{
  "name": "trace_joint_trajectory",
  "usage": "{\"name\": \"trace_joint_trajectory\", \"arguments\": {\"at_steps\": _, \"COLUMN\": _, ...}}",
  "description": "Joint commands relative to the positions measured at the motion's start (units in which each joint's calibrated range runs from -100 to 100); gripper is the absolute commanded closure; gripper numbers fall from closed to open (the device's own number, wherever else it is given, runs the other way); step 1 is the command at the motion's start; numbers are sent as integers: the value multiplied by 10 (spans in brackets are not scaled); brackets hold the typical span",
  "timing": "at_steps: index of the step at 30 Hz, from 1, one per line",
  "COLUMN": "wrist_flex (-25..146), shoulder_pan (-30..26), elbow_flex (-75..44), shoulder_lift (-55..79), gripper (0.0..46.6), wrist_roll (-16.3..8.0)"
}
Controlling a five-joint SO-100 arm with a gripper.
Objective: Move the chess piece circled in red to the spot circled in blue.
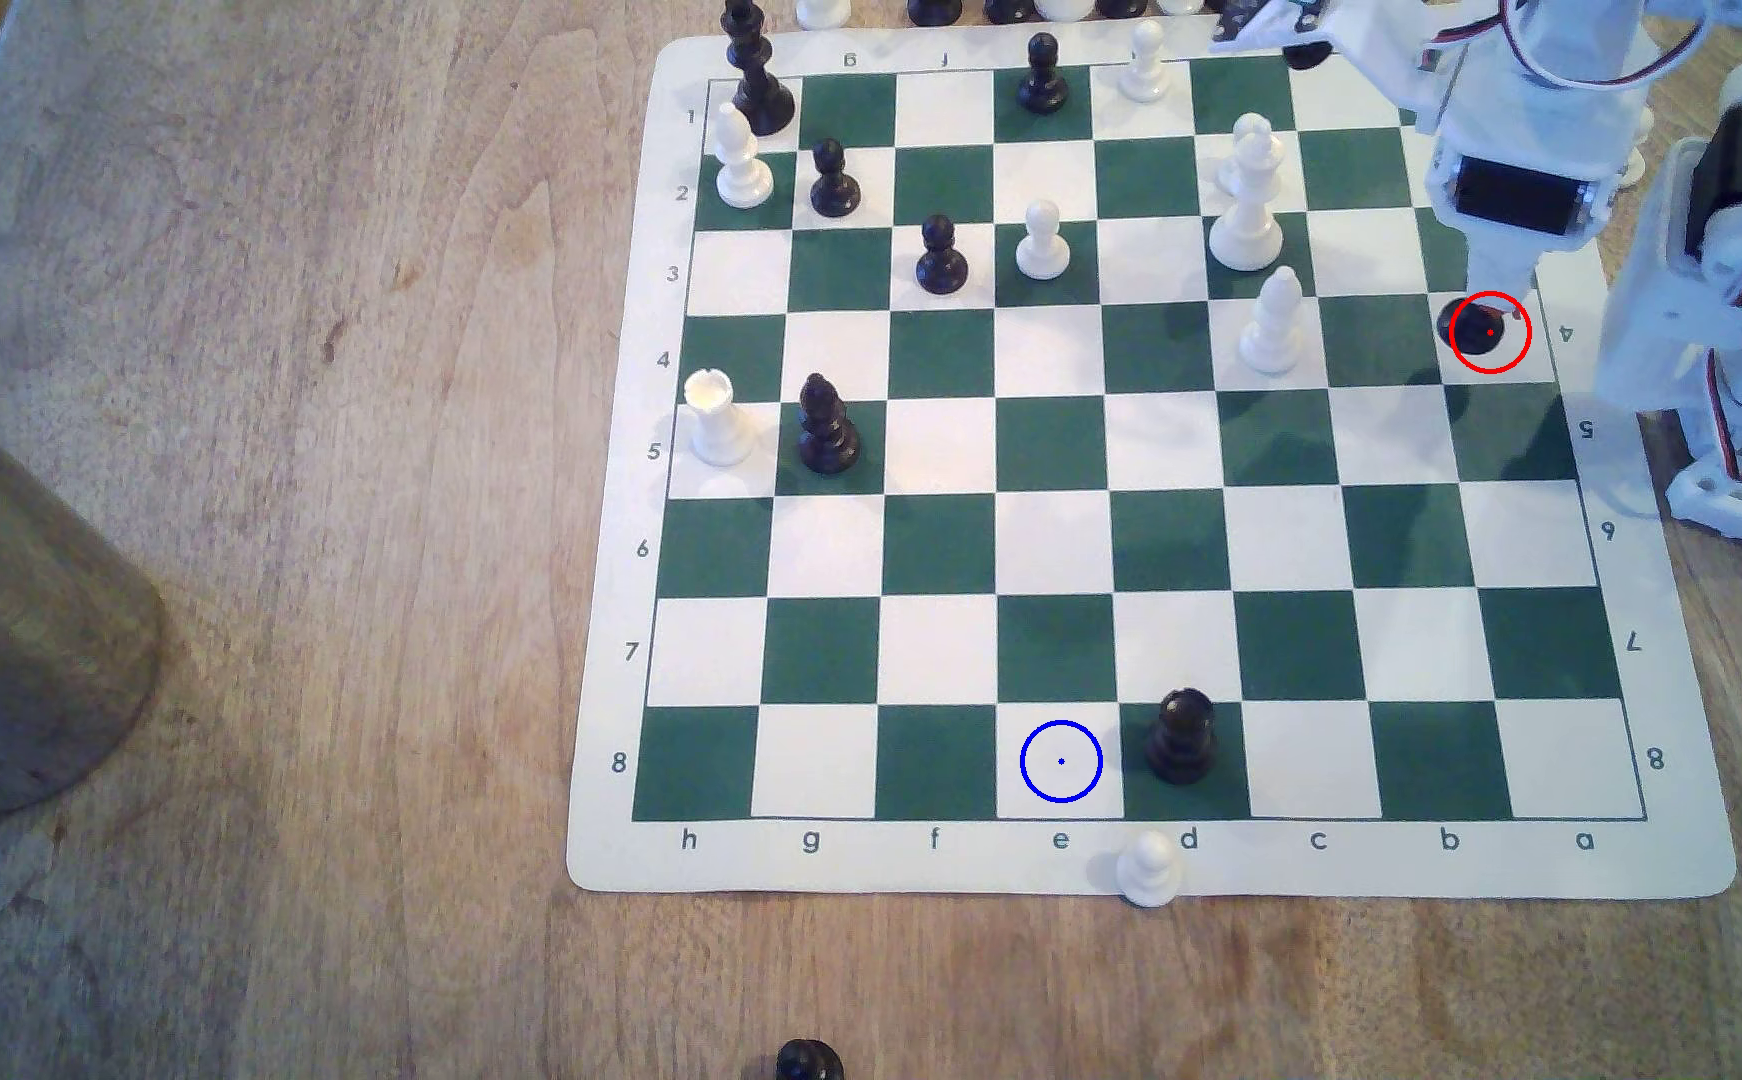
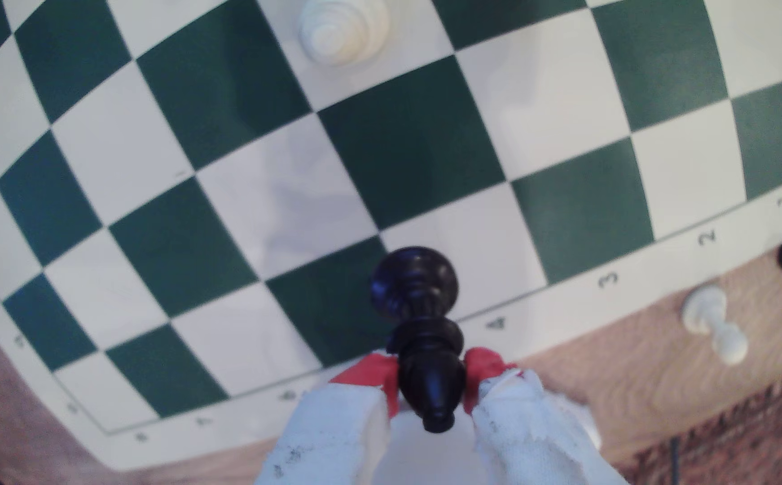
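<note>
1. The chessboard [image 1: 1137, 665] is laid on a wooden table [image 1: 327, 519], with black and white pieces scattered across it.
2. The gripper [image 2: 431, 382] is seen in the wrist view clamped around the chess piece [image 2: 415, 298], red-tipped fingers [image 2: 382, 377] pressed on both sides.
3. The chess piece [image 1: 1469, 330] is found at the exterior view's right edge, row 4.
4. The spot [image 1: 1060, 761], row 8, is unoccupied, beside a stouter black piece [image 1: 1181, 735].

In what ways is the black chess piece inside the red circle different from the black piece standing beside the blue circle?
The circled chess piece sits between the red fingertips of the end effector; the black piece by the blue circle stands free. The circled piece is on a white square at the board's edge in row 4, the other on a green square in row 8. Both are glossy black.
</note>
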Motion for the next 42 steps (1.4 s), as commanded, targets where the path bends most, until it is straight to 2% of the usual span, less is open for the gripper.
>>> {"name": "trace_joint_trajectory", "arguments": {"at_steps": 1, "wrist_flex": 27, "shoulder_pan": -98, "elbow_flex": -185, "shoulder_lift": 54, "gripper": 464, "wrist_roll": -40}}
{"name": "trace_joint_trajectory", "arguments": {"at_steps": 14, "wrist_flex": 20, "shoulder_pan": -204, "elbow_flex": -368, "shoulder_lift": 182, "gripper": 464, "wrist_roll": -78}}
{"name": "trace_joint_trajectory", "arguments": {"at_steps": 20, "wrist_flex": -14, "shoulder_pan": -259, "elbow_flex": -487, "shoulder_lift": 294, "gripper": 464, "wrist_roll": -98}}
{"name": "trace_joint_trajectory", "arguments": {"at_steps": 28, "wrist_flex": -23, "shoulder_pan": -315, "elbow_flex": -665, "shoulder_lift": 442, "gripper": 464, "wrist_roll": -111}}
{"name": "trace_joint_trajectory", "arguments": {"at_steps": 34, "wrist_flex": -59, "shoulder_pan": -354, "elbow_flex": -699, "shoulder_lift": 513, "gripper": 464, "wrist_roll": -125}}
{"name": "trace_joint_trajectory", "arguments": {"at_steps": 42, "wrist_flex": -73, "shoulder_pan": -389, "elbow_flex": -717, "shoulder_lift": 590, "gripper": 464, "wrist_roll": -126}}
